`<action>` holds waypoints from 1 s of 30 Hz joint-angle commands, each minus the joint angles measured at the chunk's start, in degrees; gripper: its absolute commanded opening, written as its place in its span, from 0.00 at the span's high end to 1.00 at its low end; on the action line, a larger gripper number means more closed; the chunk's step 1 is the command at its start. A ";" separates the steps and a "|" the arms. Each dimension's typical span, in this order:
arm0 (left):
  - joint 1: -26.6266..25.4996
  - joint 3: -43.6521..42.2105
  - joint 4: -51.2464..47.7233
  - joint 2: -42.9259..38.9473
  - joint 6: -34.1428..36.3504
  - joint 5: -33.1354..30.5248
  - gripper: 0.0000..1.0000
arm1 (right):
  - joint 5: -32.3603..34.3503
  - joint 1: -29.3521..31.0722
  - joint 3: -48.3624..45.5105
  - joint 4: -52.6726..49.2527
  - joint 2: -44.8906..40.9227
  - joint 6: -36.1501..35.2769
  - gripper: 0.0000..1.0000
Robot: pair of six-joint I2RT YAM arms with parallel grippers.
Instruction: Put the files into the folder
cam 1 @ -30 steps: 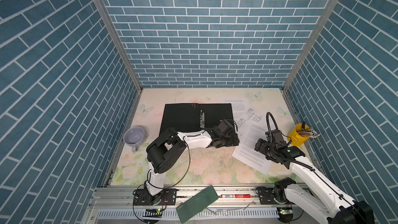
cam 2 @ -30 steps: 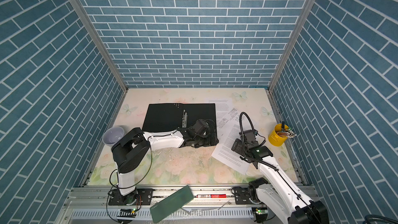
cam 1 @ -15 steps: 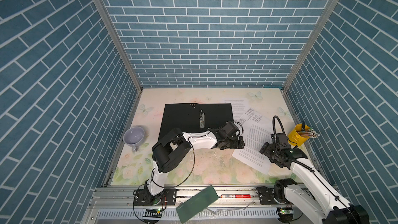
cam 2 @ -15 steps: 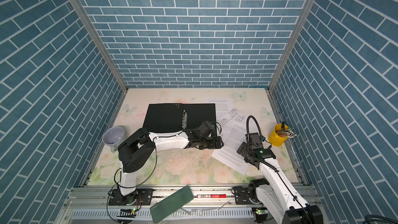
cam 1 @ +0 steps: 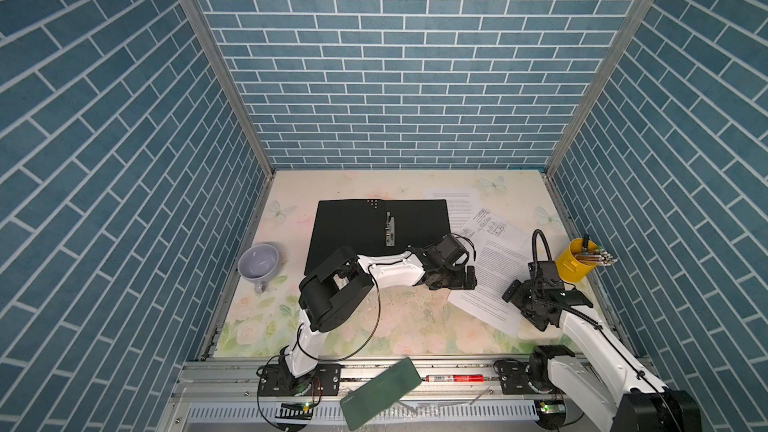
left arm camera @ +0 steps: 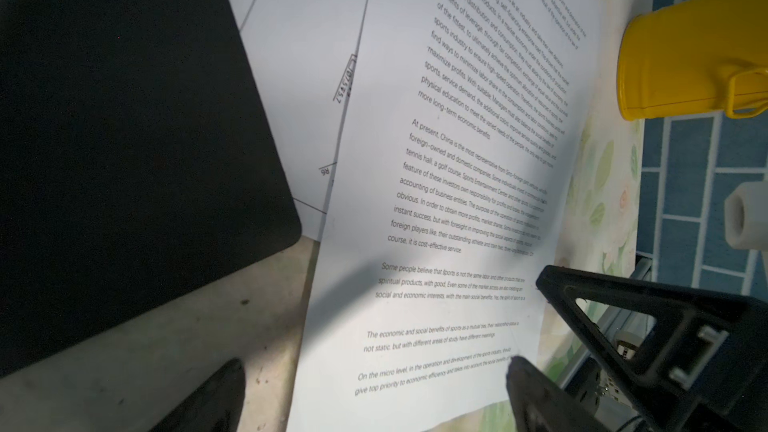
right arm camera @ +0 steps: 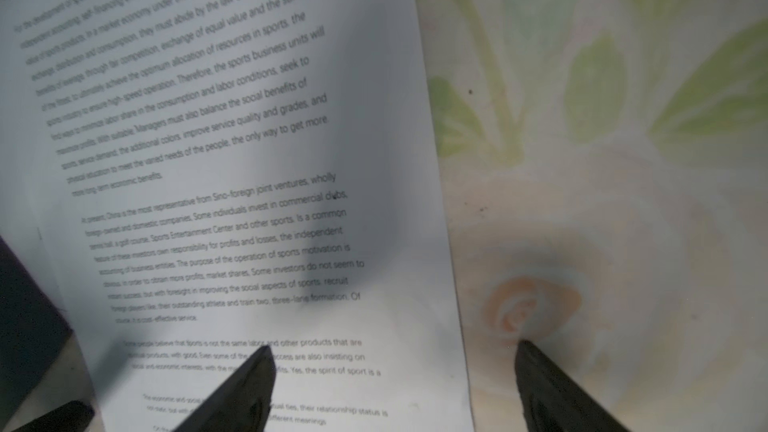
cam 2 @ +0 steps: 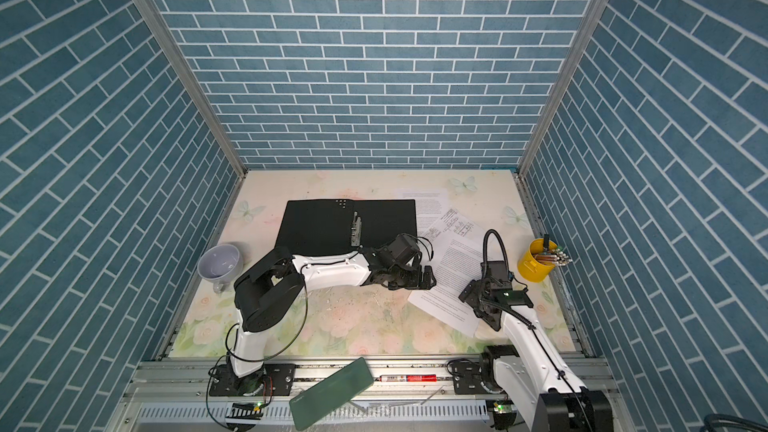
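Observation:
The folder (cam 1: 357,226) (cam 2: 324,226) lies open, black inside up, its metal clip (cam 1: 389,229) at the spine. The files lie overlapping to its right: a text sheet (cam 1: 494,280) (cam 2: 455,280) (left arm camera: 436,201) (right arm camera: 232,118) nearest, a drawing sheet (cam 1: 488,226) (left arm camera: 299,76) behind it, and another text sheet (cam 1: 459,201) farthest back. My left gripper (cam 1: 467,278) (cam 2: 426,278) (left arm camera: 374,371) is open and low across the near sheet's left edge. My right gripper (cam 1: 513,295) (cam 2: 469,295) (right arm camera: 392,349) is open and straddles that sheet's right edge. Neither holds anything.
A yellow cup of pens (cam 1: 579,263) (left arm camera: 685,56) stands by the right wall. A grey mug (cam 1: 259,261) sits at the left wall. A dark green slab (cam 1: 380,392) and a red marker (cam 1: 453,378) lie on the front rail.
My left gripper has moved right and nearer, off the folder's corner to the near sheet's left edge. My right gripper has shifted slightly toward the front. Both stayed open.

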 commanded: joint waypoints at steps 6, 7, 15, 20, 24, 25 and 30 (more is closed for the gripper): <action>-0.56 -0.71 -1.84 2.29 0.13 3.84 0.01 | -2.64 -0.92 -2.66 1.68 0.82 -0.48 0.12; -0.55 -0.77 -1.71 2.25 0.08 4.03 0.01 | -2.64 -0.92 -2.88 1.89 0.58 -0.41 0.12; -0.56 -2.37 2.21 1.76 0.02 5.88 0.01 | -5.00 -1.42 -3.52 2.96 0.62 -0.22 0.14; -0.17 -4.37 6.23 0.54 -0.80 6.70 0.01 | -5.87 -1.68 -4.22 3.93 1.05 -0.22 0.14; 0.13 -6.51 10.91 -0.25 -2.58 7.56 0.01 | -6.17 -1.72 -4.26 4.29 1.50 -0.26 0.14; 0.15 -6.93 12.15 -0.41 -3.15 7.89 0.02 | -6.16 -1.74 -4.26 4.37 1.49 -0.29 0.14; 0.15 -7.68 13.45 -1.53 -3.82 6.84 0.04 | -6.19 -1.84 -4.37 4.15 1.23 -0.40 0.15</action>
